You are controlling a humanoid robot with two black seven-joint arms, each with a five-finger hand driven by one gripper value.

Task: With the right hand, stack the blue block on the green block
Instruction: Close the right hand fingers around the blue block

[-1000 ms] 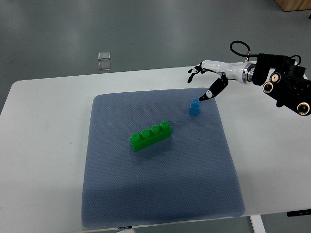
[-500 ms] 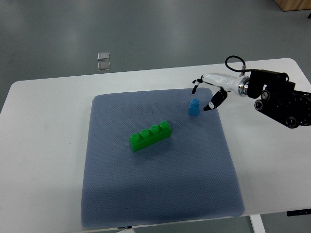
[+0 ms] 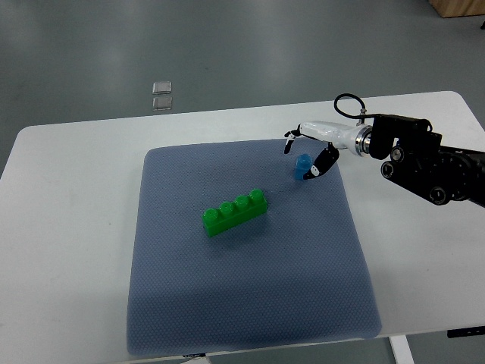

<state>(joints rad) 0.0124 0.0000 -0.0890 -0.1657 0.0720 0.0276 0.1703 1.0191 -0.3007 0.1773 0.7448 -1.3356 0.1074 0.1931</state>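
Plainly, the risk sits in how little there is to hold: the blue block is a small, smooth plastic piece standing upright near the far right corner of the mat, and the right hand brackets it with fingers spread, a dark thumb tip just beside its right face and other fingertips curling down over its far side. Nothing is pinched yet, as far as this steep view shows (contact at the thumb is too fine to call). If the digits close off-centre, I judge the block could tip or squirt sideways on its hard, slick faces, though the mat's dimpled grey-blue weave should give some grip underneath. The green block lies well apart toward the middle of the mat, a long glossy brick with four round studs, set on a diagonal; that angle means the blue piece must arrive aligned with one stud or it will sit crooked and slide off. The white table under the mat looks hard and smooth.
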